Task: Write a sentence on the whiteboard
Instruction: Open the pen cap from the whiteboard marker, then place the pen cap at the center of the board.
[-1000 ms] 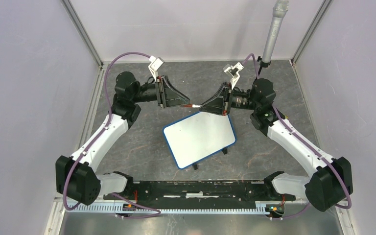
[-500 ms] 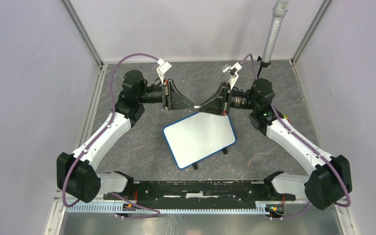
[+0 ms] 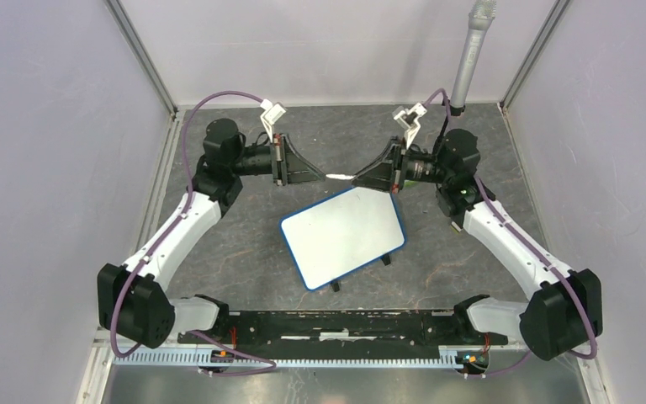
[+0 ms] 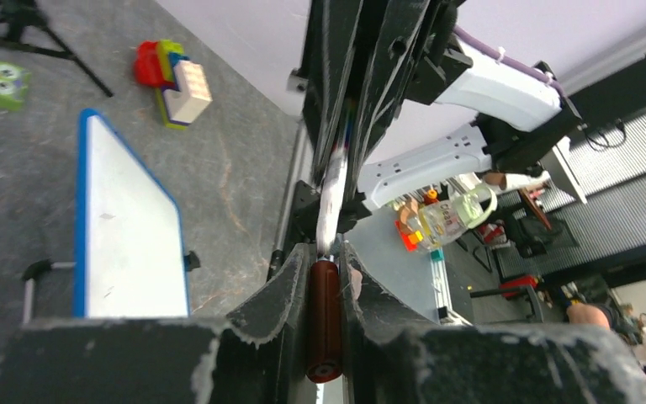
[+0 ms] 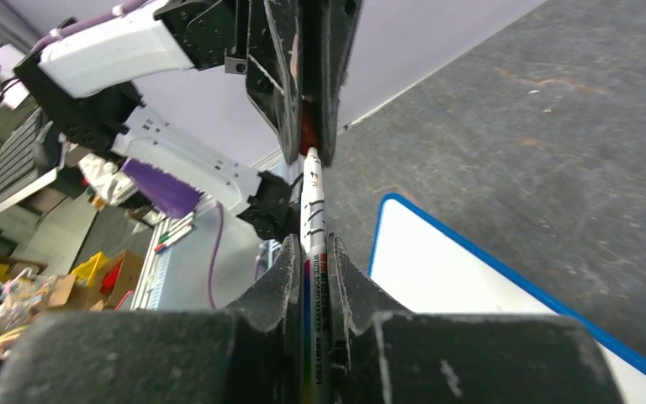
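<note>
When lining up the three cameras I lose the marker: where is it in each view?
Top: marker, centre, just beyond the whiteboard's far edge.
Left wrist: marker centre, running upward; whiteboard at left.
Right wrist: marker centre, running upward; whiteboard lower right.
Shared landmark: the whiteboard's blue frame.

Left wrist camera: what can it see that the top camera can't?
Only the left wrist view shows the dark red cap pinched in the left gripper, and some colourful toy blocks. Only the top view shows the whole left arm and right arm, plus the grey pole. Both show the white marker and the blue-framed whiteboard, with no writing visible on it.
</note>
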`<state>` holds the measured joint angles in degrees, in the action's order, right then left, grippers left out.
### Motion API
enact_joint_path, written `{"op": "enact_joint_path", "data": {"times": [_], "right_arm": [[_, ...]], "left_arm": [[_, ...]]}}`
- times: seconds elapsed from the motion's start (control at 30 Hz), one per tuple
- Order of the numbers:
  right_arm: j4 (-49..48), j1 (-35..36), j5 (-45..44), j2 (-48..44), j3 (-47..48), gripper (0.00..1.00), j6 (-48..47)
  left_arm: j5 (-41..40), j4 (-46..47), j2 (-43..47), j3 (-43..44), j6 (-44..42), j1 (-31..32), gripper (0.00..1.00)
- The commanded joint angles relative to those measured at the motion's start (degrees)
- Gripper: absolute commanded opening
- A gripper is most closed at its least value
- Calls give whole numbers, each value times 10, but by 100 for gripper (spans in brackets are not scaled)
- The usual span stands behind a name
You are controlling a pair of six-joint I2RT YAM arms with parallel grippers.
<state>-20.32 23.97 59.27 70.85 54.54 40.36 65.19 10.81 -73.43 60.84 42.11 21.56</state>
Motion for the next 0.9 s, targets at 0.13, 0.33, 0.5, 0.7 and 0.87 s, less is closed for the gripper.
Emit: {"op": "enact_joint_path", "data": {"times": [0.13, 0.33, 0.5, 0.7, 0.87], "right_arm": [[38, -73, 24, -18, 32, 0, -52], [303, -72, -38, -23, 76, 0, -302], [475, -67, -110, -17, 110, 0, -491], [570, -32, -197, -31, 120, 0, -605], [590, -9, -223, -41, 109, 0, -636]], "left_arm": [[45, -10, 23, -29, -40, -107, 2], [-240, -538, -17, 115, -501, -168, 2], [-490, -622, -72, 110, -593, -168, 2], [-626, -639, -131, 84, -601, -166, 3], [-662, -623, -169, 54, -594, -154, 8]]}}
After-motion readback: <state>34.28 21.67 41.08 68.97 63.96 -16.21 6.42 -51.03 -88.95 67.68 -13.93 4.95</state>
